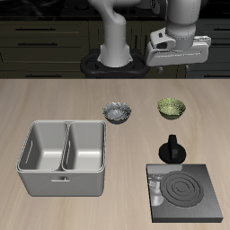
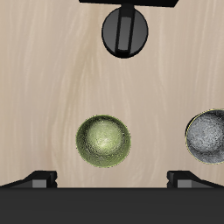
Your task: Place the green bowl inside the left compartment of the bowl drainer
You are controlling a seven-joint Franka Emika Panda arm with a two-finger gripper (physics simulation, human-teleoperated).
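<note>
The green bowl (image 1: 172,107) (image 2: 103,140) sits upright on the wooden table, olive with a wavy rim and nothing in it. My gripper (image 1: 173,59) (image 2: 112,179) hangs high above it, open, holding nothing; both fingertips (image 2: 39,178) show far apart in the wrist view. The bowl drainer (image 1: 63,186) is a light-grey basin near the table's front edge, well away from the bowl. A central wall splits it into two empty wells, and the left compartment (image 1: 42,149) is the one farther from the green bowl.
A grey-silver bowl (image 1: 117,111) (image 2: 208,136) stands beside the green one, toward the drainer. A black round stove knob with a raised grip bar stands in front of the green bowl, next to a flat black stove plate (image 1: 184,191).
</note>
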